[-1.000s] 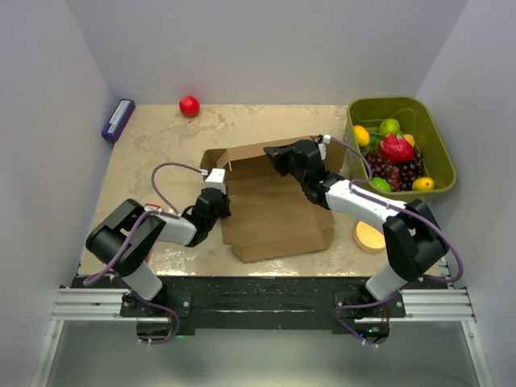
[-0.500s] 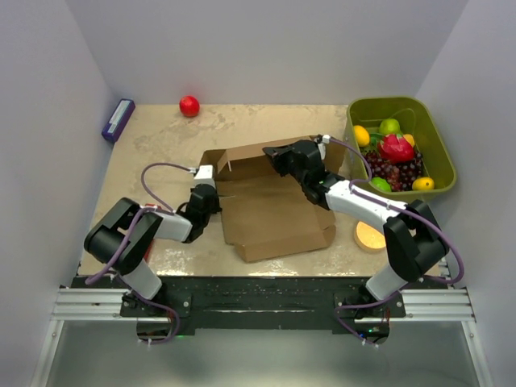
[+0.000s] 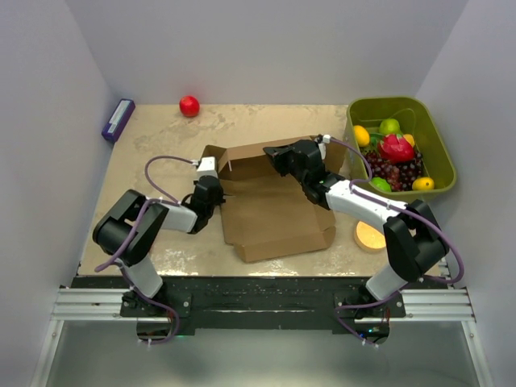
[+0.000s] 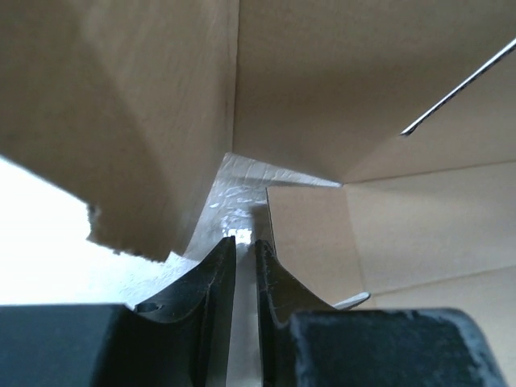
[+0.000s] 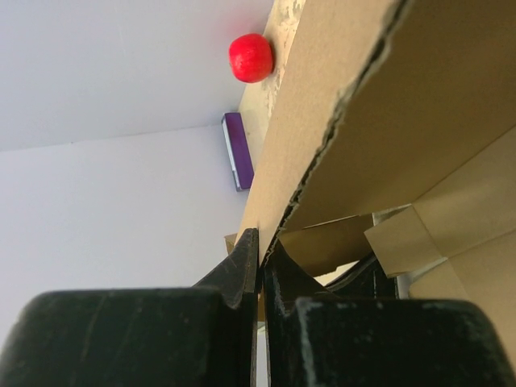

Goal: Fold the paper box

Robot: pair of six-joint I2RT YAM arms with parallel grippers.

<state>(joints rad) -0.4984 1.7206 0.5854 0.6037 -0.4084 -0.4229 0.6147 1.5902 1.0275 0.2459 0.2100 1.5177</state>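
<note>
The paper box (image 3: 274, 211) is lying open at the centre of the table (image 3: 153, 145), between the two arms, with its wide base panel flat and its near flap barely lifting off the surface. Folding is judged to be at an early stage: only the far wall and a small left corner flap are standing up, while the near flap, the right side and the lid are remaining to be raised, tucked and closed.

The left gripper (image 4: 244, 242) is resting at the left edge of the box, just beside the raised corner flap. Its fingers are sitting almost together with a thin slit between them. A cardboard edge is running down to the slit, but whether it is being clamped cannot be told.

The right gripper (image 5: 260, 242) is reaching across the base panel to the far wall, with its fingers pressed together on the top edge of that wall and holding it upright.

An orange disc (image 3: 370, 235) is lying just beside the near right corner of the box and is likely to be obstructing the right flap as it swings. A green bin (image 3: 435, 145) of fruit is standing at the far right, near the right arm's elbow. A red ball (image 3: 189, 106) and a purple block (image 3: 118, 120) are sitting at the far edge, well apart from the box and not interfering
</note>
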